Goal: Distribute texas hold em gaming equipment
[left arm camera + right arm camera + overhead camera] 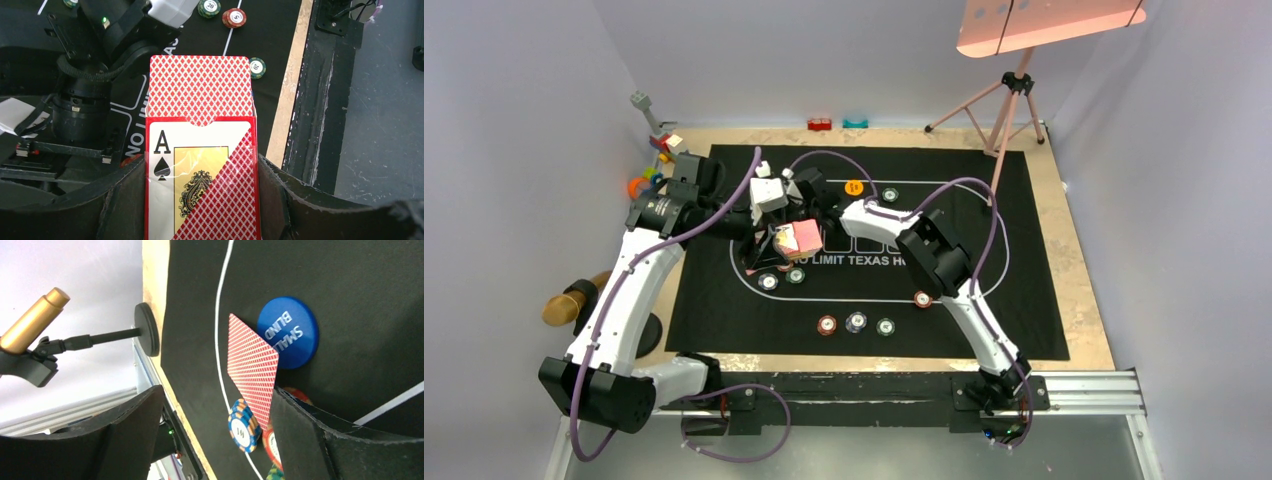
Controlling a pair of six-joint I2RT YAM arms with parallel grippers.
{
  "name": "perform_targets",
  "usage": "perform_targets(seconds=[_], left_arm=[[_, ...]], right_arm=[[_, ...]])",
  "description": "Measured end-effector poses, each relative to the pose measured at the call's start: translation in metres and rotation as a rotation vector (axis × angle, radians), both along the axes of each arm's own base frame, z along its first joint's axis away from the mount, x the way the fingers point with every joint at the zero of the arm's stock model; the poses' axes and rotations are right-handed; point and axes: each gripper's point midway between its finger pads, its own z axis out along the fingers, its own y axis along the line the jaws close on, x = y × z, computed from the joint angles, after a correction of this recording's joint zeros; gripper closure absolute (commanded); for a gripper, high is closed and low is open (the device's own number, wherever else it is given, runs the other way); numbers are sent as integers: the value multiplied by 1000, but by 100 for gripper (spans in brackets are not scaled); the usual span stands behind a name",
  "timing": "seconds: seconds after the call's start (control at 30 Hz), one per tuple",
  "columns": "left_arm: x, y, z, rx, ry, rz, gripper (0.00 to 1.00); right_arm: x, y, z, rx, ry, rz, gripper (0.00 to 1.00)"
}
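Note:
My left gripper [202, 170] is shut on a red card pack [200, 165] with an ace of spades on its face. Red-backed cards [199, 87] stick out of the pack's open top. In the top view the pack [796, 238] hangs over the black mat [1034, 300], left of centre. My right gripper [215, 392] stands open beside it. One red-backed card [252, 365] is tilted by the right finger [310, 440], over the blue "SMALL BLIND" disc [288, 332]. A blue chip [244, 425] and a red chip [272, 446] lie under it.
A red chip [826, 324], a blue-grey chip [856, 322] and a green chip [885, 326] lie in a row at the mat's near side. An orange disc [854, 187] lies further back. A gold cylinder on a stand [574, 300] is at the left edge, toy blocks [659, 150] at the back left, and a pink tripod [1014, 100] at the back right.

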Motion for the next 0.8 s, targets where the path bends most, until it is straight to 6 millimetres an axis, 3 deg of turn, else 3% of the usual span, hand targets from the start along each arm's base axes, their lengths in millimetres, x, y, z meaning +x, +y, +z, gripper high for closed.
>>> perform_targets(seconds=[0.2, 0.37, 0.57, 0.8], left_arm=[[0, 0, 0, 0, 6, 6, 78], [-2, 1, 0, 0, 5, 6, 79], [-2, 1, 0, 0, 4, 6, 80], [0, 1, -1, 2, -4, 8, 81]], right_arm=[[0, -8, 42, 19, -80, 1, 15], [5, -25, 93, 63, -160, -20, 10], [20, -68, 140, 89, -238, -88, 8], [15, -143, 150, 54, -239, -198, 5]])
